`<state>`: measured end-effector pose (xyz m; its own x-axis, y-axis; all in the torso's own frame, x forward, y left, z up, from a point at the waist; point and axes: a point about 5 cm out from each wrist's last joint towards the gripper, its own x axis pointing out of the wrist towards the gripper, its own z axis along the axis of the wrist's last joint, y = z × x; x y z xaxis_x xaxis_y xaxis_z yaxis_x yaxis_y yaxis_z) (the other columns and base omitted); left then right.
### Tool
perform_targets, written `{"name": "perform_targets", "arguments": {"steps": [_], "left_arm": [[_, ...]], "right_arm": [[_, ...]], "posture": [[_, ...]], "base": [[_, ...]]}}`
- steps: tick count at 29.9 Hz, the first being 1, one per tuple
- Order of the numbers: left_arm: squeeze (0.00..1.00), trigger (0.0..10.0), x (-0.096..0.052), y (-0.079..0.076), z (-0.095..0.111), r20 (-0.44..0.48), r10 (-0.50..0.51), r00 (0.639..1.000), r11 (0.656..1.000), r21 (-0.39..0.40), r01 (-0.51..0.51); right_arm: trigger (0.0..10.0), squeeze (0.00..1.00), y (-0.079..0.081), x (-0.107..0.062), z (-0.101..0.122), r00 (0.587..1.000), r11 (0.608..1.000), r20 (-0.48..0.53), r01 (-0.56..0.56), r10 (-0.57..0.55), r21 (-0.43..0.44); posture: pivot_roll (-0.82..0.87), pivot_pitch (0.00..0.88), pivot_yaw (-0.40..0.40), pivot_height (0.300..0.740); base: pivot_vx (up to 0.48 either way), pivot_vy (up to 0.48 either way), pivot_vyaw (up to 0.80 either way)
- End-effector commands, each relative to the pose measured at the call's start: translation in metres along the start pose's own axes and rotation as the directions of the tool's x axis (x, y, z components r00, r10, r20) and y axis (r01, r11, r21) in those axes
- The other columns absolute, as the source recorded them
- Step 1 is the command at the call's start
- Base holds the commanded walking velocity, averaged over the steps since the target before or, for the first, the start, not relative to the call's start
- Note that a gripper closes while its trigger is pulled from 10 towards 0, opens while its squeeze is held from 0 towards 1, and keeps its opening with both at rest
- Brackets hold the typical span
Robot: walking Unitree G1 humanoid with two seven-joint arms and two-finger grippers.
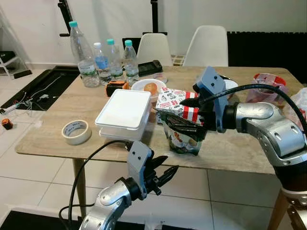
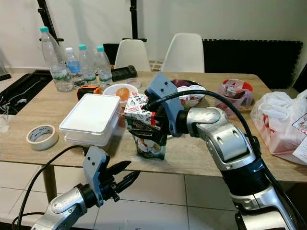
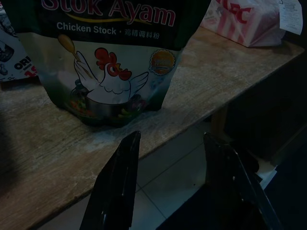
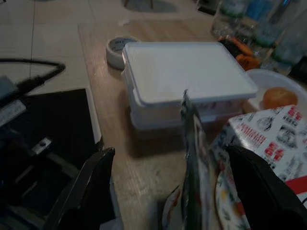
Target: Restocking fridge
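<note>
A dark green chicken stock pouch stands upright near the wooden table's front edge, just ahead of a red and white KFC box. My right gripper reaches in from the right at the pouch's top. Its fingers are open, one on each side of the pouch's upper edge, with a gap to each. My left gripper hangs open just in front of the table's front edge, a little above the table top, pointing roughly level toward the pouch.
A white lidded container sits left of the pouch, with a tape roll further left. Several water bottles and a bowl stand behind. A plastic bag lies at the right. Two white chairs stand beyond the table.
</note>
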<state>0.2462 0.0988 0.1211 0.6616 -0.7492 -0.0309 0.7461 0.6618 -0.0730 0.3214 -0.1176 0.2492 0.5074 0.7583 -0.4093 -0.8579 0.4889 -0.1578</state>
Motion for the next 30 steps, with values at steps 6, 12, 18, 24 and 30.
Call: {"name": "perform_targets", "arguments": {"steps": [6,12,18,24,30], "left_arm": [[0.0,10.0,-0.001,-0.001,0.0,-0.018,-0.019,1.0,1.0,0.013,0.019],[0.0,10.0,0.001,0.001,0.005,0.001,-0.008,1.0,0.999,0.039,0.008],[0.0,10.0,0.001,0.002,0.006,0.005,-0.001,1.0,0.999,0.041,0.0],[0.0,10.0,0.003,0.002,0.006,0.005,-0.009,1.0,0.999,0.042,0.008],[0.0,10.0,0.002,0.0,0.005,-0.004,-0.019,1.0,0.999,0.046,0.019]], "right_arm": [[10.0,0.0,-0.003,0.016,-0.026,0.995,0.998,-0.092,0.047,-0.043,0.04],[10.0,0.0,-0.008,0.03,-0.035,0.989,0.989,-0.104,0.116,-0.106,0.089],[10.0,0.0,-0.016,0.031,-0.027,0.986,0.978,-0.056,0.163,-0.157,0.128],[10.0,0.0,-0.025,0.032,-0.021,0.978,0.961,0.002,0.206,-0.21,0.184],[10.0,0.0,-0.027,0.032,-0.025,0.976,0.96,-0.021,0.219,-0.219,0.175]], "posture": [[-0.06,0.041,0.024,0.74],[-0.06,0.038,0.02,0.74],[-0.06,0.031,0.021,0.74],[-0.06,0.027,0.021,0.74],[-0.06,0.025,0.022,0.74]], "base": [[0.0,0.0,0.0],[0.0,0.0,0.0],[0.0,0.0,0.0],[0.0,0.0,0.0],[0.0,0.0,0.0]]}}
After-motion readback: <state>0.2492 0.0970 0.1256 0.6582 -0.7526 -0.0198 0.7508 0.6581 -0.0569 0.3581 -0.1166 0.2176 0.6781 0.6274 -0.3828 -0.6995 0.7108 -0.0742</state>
